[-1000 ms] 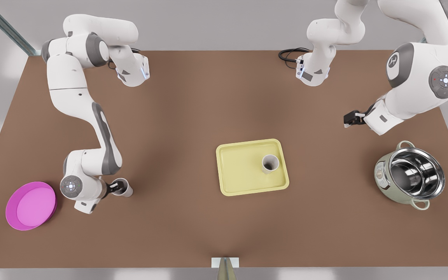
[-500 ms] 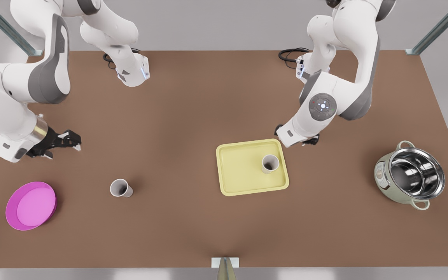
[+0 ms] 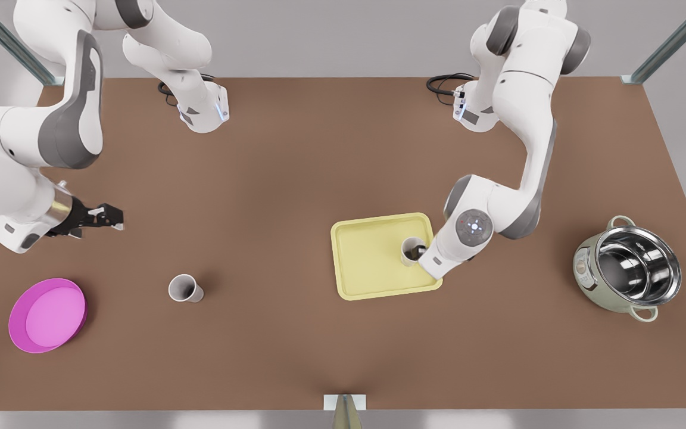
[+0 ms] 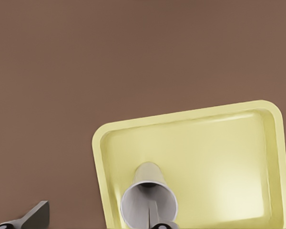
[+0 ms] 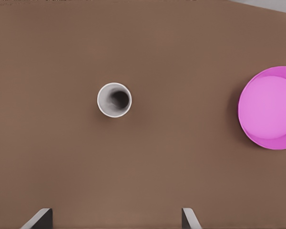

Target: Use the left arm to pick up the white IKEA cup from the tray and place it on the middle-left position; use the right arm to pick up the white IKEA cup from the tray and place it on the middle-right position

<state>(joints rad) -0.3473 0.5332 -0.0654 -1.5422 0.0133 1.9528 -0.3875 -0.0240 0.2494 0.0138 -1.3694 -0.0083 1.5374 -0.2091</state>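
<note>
Both spread wide: left gripper (image 3: 419,251) at tray (image 3: 367,265) cup (image 3: 408,252), right gripper (image 3: 114,217) above table (image 3: 295,167).

tray (image 3: 373,262): pale yellow, rounded corners, low rim, lying flat on the tabletop, right of center.
cup on tray (image 3: 412,251): white, standing upright toward the tray's 3 o'clock edge.
second cup (image 3: 184,289): white, standing upright on bare brown tabletop at the tray's 9 o'clock, well apart.
</note>
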